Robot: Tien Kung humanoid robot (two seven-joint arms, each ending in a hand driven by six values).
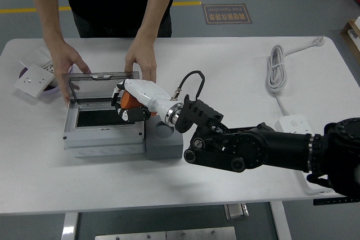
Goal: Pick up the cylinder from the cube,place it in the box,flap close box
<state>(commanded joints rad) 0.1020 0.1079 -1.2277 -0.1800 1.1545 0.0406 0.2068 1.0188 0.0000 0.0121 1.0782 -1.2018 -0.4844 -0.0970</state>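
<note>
**Orange cylinder held over the open box**

Orange shows between the curled fingers of the right hand [128, 103], which grips the cylinder [129, 100] above the right end of the grey box [104, 133]. The box's clear lid [101, 78] stands raised at its far side. Touching the box's right side is the grey cube [164, 141], under the robot's white forearm. At the desk's [225, 71] far edge a person rests both hands [142, 60] at the lid's corners. Wall sockets [35, 77] lie at the left edge, a coiled white cable [275, 70] and a power strip [297, 127] toward the right.
</note>
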